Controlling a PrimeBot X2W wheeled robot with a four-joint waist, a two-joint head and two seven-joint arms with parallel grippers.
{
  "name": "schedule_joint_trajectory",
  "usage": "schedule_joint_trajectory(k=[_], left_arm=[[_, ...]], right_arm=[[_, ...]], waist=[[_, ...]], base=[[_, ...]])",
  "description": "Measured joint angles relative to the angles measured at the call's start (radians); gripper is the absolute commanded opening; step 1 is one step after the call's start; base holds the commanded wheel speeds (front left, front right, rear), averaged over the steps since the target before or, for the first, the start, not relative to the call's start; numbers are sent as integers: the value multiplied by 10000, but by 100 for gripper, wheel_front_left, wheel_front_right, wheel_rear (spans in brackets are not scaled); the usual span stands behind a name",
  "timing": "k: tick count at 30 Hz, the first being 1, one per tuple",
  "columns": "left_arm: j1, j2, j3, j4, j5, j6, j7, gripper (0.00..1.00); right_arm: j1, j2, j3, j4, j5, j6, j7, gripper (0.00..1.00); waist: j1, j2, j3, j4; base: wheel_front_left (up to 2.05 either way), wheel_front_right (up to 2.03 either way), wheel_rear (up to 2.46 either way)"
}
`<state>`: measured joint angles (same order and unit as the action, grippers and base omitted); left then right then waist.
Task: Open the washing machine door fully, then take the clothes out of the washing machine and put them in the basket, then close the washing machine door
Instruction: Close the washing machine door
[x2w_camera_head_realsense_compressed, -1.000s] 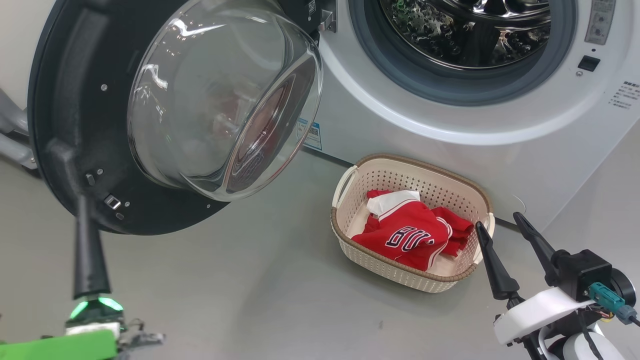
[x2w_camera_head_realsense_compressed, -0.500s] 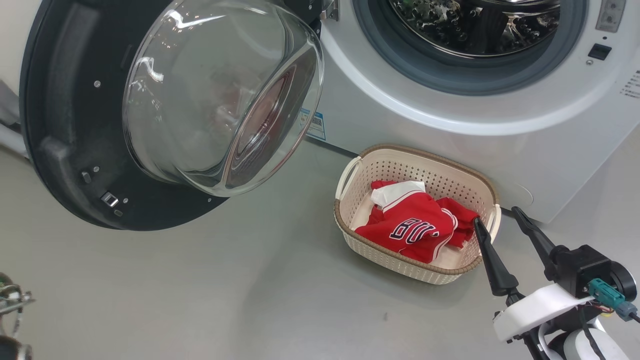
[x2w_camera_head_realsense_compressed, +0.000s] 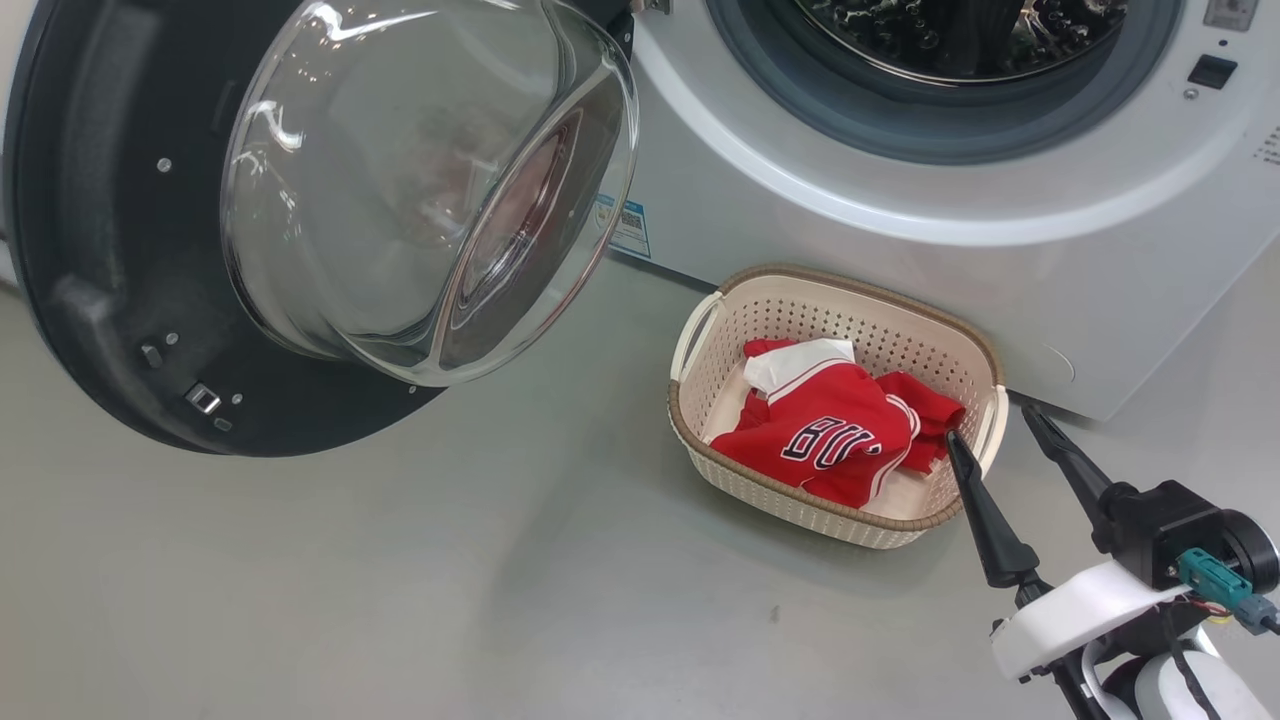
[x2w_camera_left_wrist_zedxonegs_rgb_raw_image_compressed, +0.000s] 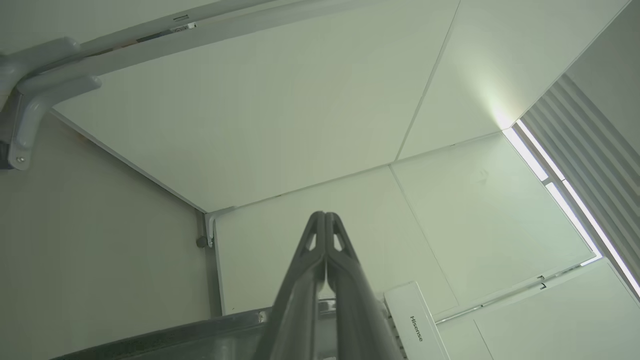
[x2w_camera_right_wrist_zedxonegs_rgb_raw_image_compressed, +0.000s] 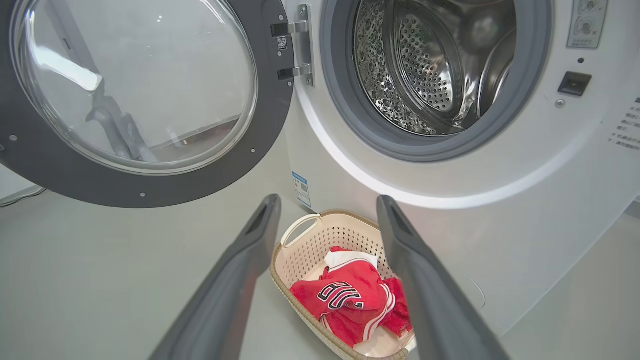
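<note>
The washing machine door (x2w_camera_head_realsense_compressed: 90, 230) (x2w_camera_right_wrist_zedxonegs_rgb_raw_image_compressed: 125, 90) stands swung wide open to the left, its glass bowl bulging toward me. The washing machine (x2w_camera_head_realsense_compressed: 900, 190) (x2w_camera_right_wrist_zedxonegs_rgb_raw_image_compressed: 500, 175) shows a bare steel drum (x2w_camera_right_wrist_zedxonegs_rgb_raw_image_compressed: 425, 70) with no cloth visible in it. Red clothes (x2w_camera_head_realsense_compressed: 830, 430) (x2w_camera_right_wrist_zedxonegs_rgb_raw_image_compressed: 350, 300) lie in the cream basket (x2w_camera_head_realsense_compressed: 700, 330) (x2w_camera_right_wrist_zedxonegs_rgb_raw_image_compressed: 295, 250) on the floor before the machine. My right gripper (x2w_camera_head_realsense_compressed: 990, 425) (x2w_camera_right_wrist_zedxonegs_rgb_raw_image_compressed: 327, 200) hovers open just right of the basket, holding nothing. In the left wrist view my left gripper (x2w_camera_left_wrist_zedxonegs_rgb_raw_image_compressed: 325, 215) is shut and empty, pointing up at a white wall and ceiling.
Grey floor (x2w_camera_head_realsense_compressed: 400, 580) spreads between the door and the basket. A blue label (x2w_camera_head_realsense_compressed: 628, 228) sits on the machine's lower front. The left wrist view shows a grey pipe bracket (x2w_camera_left_wrist_zedxonegs_rgb_raw_image_compressed: 35, 95) and a white Hisense appliance (x2w_camera_left_wrist_zedxonegs_rgb_raw_image_compressed: 415, 320).
The left arm, whose finger reached up to the door's lower rim a second ago, has dropped out of the head view. The head camera has shifted slightly. The right gripper keeps its place.
</note>
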<state>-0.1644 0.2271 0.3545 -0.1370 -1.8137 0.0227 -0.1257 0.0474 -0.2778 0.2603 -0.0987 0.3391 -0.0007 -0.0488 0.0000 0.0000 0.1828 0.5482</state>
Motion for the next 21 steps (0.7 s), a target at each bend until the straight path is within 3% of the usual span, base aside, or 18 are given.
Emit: schedule_joint_trajectory(k=[7,13,21], left_arm=[[-611,784,58,1296,-479,719,755,0],[-1111,1331,-113,2403,-548,863,1258,0],[-1675,1486,-700,3233,-548,867,1705,0]], right_arm=[[-111,-92,56,-178,-73,98,173,100],[-230,-192,67,-334,-73,176,272,100],[-402,-301,29,-462,-73,221,359,100]], waist=[[0,0,214,-229],[0,0,479,-513],[0,0,793,-809]], base=[[0,0,0],[0,0,0],[0,0,0]])
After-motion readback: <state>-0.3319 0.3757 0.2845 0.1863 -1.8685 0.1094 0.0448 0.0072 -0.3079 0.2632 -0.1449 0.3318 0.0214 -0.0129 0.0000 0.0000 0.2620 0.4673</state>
